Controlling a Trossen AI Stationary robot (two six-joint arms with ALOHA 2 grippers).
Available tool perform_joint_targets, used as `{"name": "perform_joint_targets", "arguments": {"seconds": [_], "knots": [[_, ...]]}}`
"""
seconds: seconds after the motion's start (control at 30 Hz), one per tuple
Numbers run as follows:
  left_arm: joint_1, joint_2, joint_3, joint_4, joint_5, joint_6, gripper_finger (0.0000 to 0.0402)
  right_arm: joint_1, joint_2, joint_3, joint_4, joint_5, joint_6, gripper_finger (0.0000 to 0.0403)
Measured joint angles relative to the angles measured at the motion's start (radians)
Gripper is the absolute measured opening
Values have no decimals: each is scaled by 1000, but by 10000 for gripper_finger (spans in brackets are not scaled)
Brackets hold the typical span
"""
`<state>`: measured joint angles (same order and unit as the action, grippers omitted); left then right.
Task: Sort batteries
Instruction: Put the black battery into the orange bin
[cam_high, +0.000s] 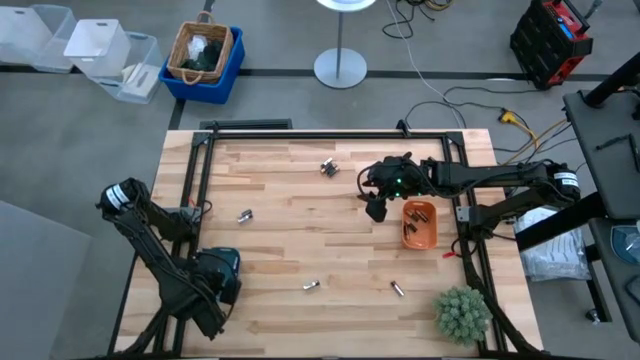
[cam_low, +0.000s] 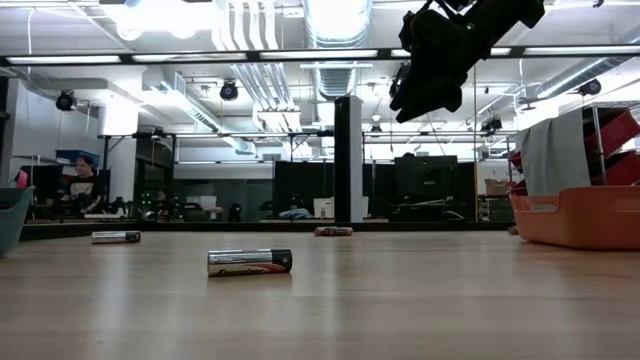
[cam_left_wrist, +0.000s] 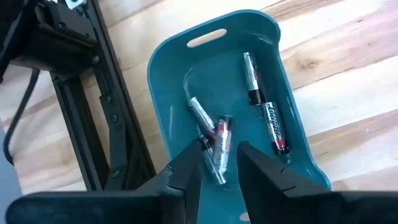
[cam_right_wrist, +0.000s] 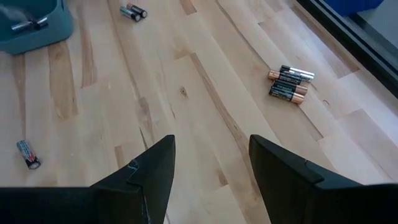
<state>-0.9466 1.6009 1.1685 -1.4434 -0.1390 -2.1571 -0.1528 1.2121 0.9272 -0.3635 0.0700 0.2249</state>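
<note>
Some batteries are in my trays, and some are not sorted yet.

A battery (cam_low: 249, 262) lies close to the low camera, loose on the wood surface (cam_high: 300, 240). My left gripper (cam_left_wrist: 219, 163) hangs over the teal tray (cam_left_wrist: 168, 93) at the left front corner, jaws open a little and holding nothing; a few batteries lie inside. My right gripper (cam_right_wrist: 211, 165) floats high near the orange tray (cam_high: 419, 224) at the right edge, jaws wide open and holding nothing. That tray holds some too. I think about half is left: a small bunch (cam_right_wrist: 288, 83) near the back edge, two (cam_high: 245, 215) toward the left, two by the front edge.
</note>
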Motion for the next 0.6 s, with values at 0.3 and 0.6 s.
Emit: {"name": "perform_joint_targets", "arguments": {"seconds": [0.3,0.6], "knots": [[5,0,106,-19,-169,133,84,0,0,0,113,0,3,199],[34,0,211,-131,-477,295,84,0,0,2,169,0,36,199]]}}
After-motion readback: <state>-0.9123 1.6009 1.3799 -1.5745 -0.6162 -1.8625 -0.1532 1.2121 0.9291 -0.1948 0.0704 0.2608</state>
